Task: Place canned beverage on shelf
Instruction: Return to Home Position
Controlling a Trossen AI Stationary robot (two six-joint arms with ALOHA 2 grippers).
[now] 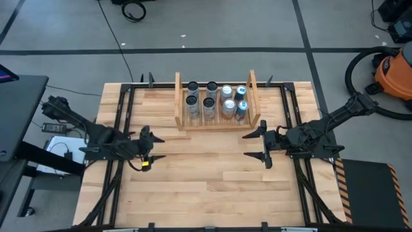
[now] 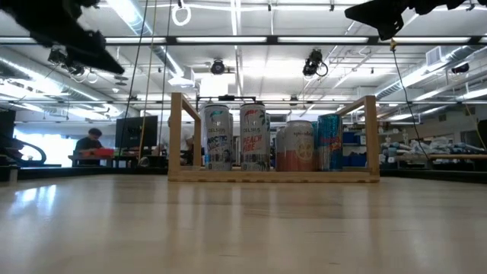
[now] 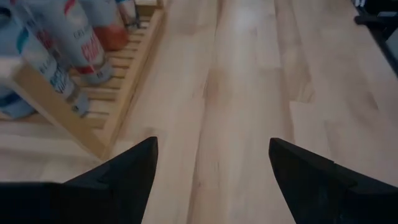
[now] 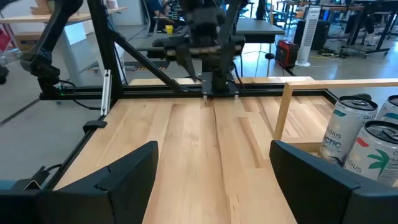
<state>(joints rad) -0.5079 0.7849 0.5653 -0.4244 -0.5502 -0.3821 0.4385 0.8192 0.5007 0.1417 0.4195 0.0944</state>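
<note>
Wooden shelf (image 1: 219, 124) near tabletop (image 1: 206, 183) far edge, cans (image 1: 208, 104) inside | left fingers (image 1: 153, 139) apart | right fingers (image 1: 253, 135) apart | open room between

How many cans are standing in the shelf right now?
8, all in the shelf, in two rows: four back cans and four front cans. From overhead, none seems hidden.

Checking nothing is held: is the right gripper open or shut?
Open. The right gripper shows fingers wide apart in high and wrist views, nothing between them.
</note>
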